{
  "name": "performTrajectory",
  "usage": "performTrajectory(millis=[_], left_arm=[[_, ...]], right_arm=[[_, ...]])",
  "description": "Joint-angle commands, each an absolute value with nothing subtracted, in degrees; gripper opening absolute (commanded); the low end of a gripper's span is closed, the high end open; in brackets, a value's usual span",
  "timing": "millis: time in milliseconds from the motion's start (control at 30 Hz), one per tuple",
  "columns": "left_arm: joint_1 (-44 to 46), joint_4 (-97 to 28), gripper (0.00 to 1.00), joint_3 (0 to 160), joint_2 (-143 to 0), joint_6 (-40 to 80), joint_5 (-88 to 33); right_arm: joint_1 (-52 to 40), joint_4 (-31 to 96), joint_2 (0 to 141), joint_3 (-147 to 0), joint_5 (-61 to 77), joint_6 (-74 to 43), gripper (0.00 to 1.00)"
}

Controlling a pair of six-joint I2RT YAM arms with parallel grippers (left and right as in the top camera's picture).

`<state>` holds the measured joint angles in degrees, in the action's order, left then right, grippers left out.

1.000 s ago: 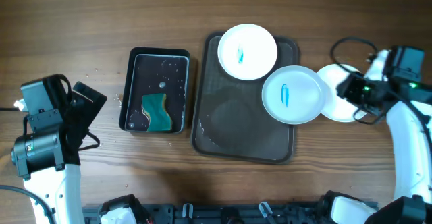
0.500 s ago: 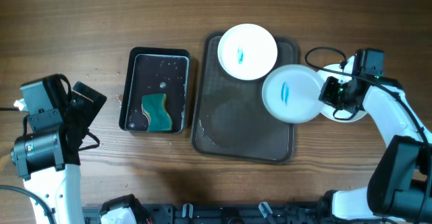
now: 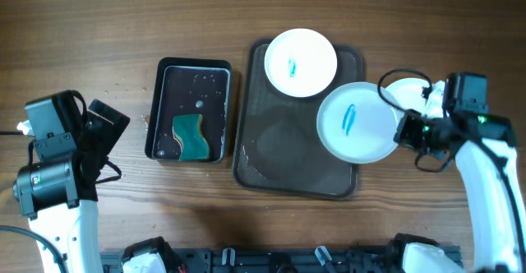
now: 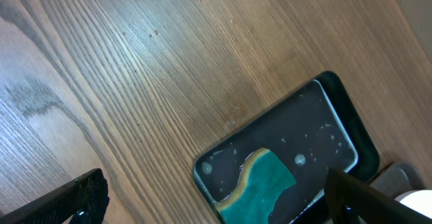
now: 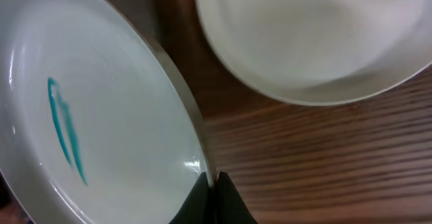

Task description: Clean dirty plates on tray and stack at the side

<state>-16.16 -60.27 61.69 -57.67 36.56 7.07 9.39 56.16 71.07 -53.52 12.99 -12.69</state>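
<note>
The dark brown tray (image 3: 288, 170) lies mid-table. One white plate with a teal smear (image 3: 301, 62) rests on its far edge. A second smeared plate (image 3: 358, 122) hangs over the tray's right side, and my right gripper (image 3: 403, 131) is shut on its right rim. In the right wrist view the fingers (image 5: 210, 181) pinch that plate's edge (image 5: 101, 116). A plain white plate (image 3: 408, 93) lies on the table right of the tray, partly hidden; it also shows in the right wrist view (image 5: 317, 35). My left gripper (image 4: 216, 200) is open and empty, above the table near the black pan.
A black pan (image 3: 191, 108) with a teal-and-yellow sponge (image 3: 191, 136) stands left of the tray; the pan (image 4: 324, 133) and sponge (image 4: 260, 187) show in the left wrist view. A black cable loops by the right arm (image 3: 403, 80).
My right gripper has closed on the near smeared plate's right rim and the plate has shifted slightly and appears lifted. The left arm has not moved.
</note>
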Motion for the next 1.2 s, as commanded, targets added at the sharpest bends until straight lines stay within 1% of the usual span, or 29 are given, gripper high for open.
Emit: performTrajectory(millis=[0, 100, 200, 300, 433, 500, 533, 567, 600, 667, 767, 800, 900, 1000, 1100, 1167], left_arm=[[-16.5, -60.3, 1.00, 62.7, -57.1, 36.3, 8.0], [-16.5, -60.3, 1.00, 62.7, -57.1, 36.3, 8.0], [-16.5, -60.3, 1.00, 62.7, -57.1, 36.3, 8.0], [-16.5, -60.0, 1.00, 62.7, -57.1, 36.3, 8.1], [-16.5, -57.0, 1.00, 62.7, -57.1, 36.3, 8.0], [-16.5, -56.6, 1.00, 62.7, -57.1, 36.3, 8.0], [-16.5, -56.7, 1.00, 62.7, -57.1, 36.3, 8.0], [-16.5, -56.6, 1.00, 62.7, -57.1, 36.3, 8.0], [-16.5, -56.6, 1.00, 62.7, -57.1, 36.3, 8.0], [-16.5, -56.0, 1.00, 62.7, -57.1, 36.8, 5.4], [-16.5, -57.7, 1.00, 62.7, -57.1, 36.9, -6.2], [-16.5, -59.0, 1.00, 62.7, -57.1, 36.1, -14.5], [-15.4, -59.5, 1.00, 62.7, -57.7, 28.3, -25.0], [-11.9, -62.7, 1.00, 62.7, -59.7, 25.2, -22.4], [-5.7, -66.6, 1.00, 62.3, -63.9, 25.0, -11.4], [-2.0, -66.9, 0.98, 61.3, -66.8, 25.0, -7.9]], right_arm=[[3.3, 56.2, 69.6, -52.2, 15.8, -13.1, 0.04], [-3.7, 50.4, 70.3, -47.0, 15.7, -19.1, 0.04], [-11.3, 39.7, 72.0, -40.0, 15.6, -25.7, 0.04], [-16.1, 32.0, 75.1, -37.5, 14.3, -25.9, 0.05], [-18.2, 29.5, 77.5, -37.9, 9.8, -25.7, 0.04], [-18.2, 30.1, 77.6, -37.9, 9.8, -25.7, 0.05], [-18.2, 30.4, 77.6, -37.9, 9.8, -25.6, 0.09], [-18.1, 30.9, 77.6, -37.9, 9.8, -25.6, 0.20], [-18.1, 31.6, 77.5, -38.1, 9.0, -25.7, 0.25], [-18.0, 34.0, 77.2, -39.7, 6.8, -25.6, 0.28], [-17.6, 40.2, 75.9, -45.1, 4.8, -22.8, 0.30], [-17.6, 45.3, 74.8, -50.7, 4.9, -17.9, 0.31], [-17.6, 53.9, 73.4, -60.0, 4.9, -14.4, 0.32], [-17.6, 58.6, 72.4, -65.8, 5.9, -14.4, 0.32], [-17.6, 58.7, 71.1, -67.5, 10.5, -17.1, 0.32], [-17.6, 58.6, 71.1, -67.5, 11.4, -18.8, 0.32]])
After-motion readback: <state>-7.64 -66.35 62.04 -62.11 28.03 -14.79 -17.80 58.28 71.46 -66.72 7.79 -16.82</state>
